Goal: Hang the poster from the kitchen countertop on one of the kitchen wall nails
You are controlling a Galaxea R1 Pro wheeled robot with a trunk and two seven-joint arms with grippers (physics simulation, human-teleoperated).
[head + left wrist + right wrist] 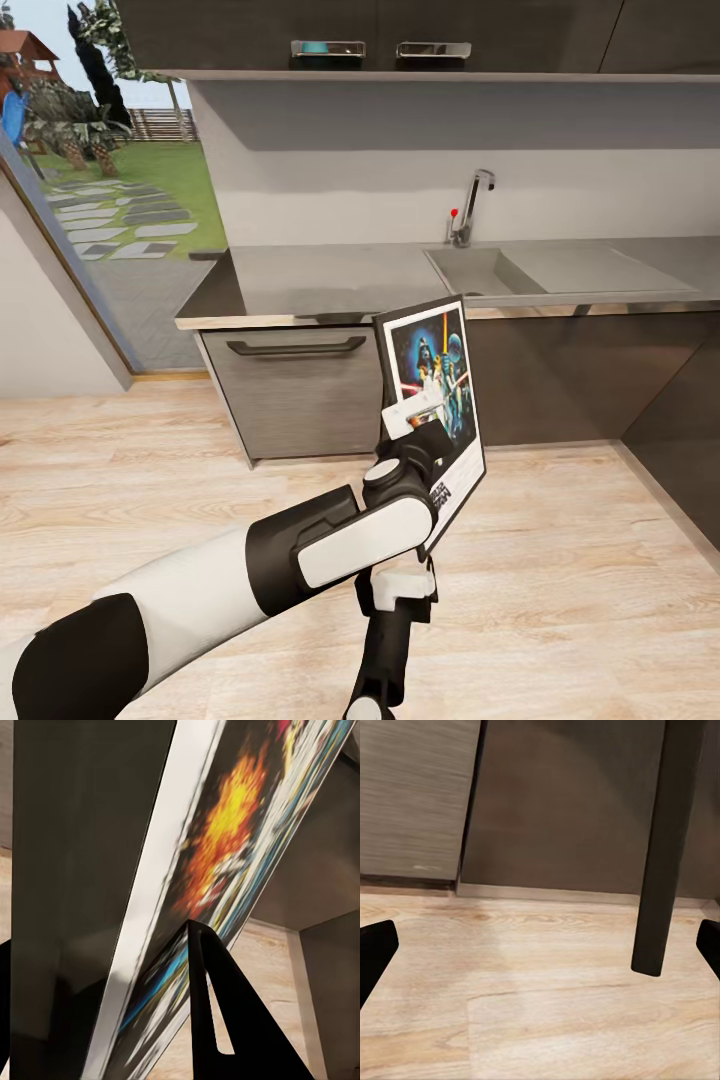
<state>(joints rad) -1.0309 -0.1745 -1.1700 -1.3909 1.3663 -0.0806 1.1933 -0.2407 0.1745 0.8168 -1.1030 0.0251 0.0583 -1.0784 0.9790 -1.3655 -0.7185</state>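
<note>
The left gripper point(415, 415) is clamping the poster point(440, 380), holding it upright and clear of the wooden floor point(560, 600). The right gripper point(540, 945) is hanging with fingers apart, empty. Beyond, the kitchen countertop point(330, 280) is standing bare of it: pickup done, hanging outstanding.

The framed Star Wars poster point(440, 400) stands nearly upright, tilted slightly, white border around dark blue artwork, clamped in the left hand point(412, 418) off the grey counter point(320, 285), which lies at its 12 o'clock.
</note>
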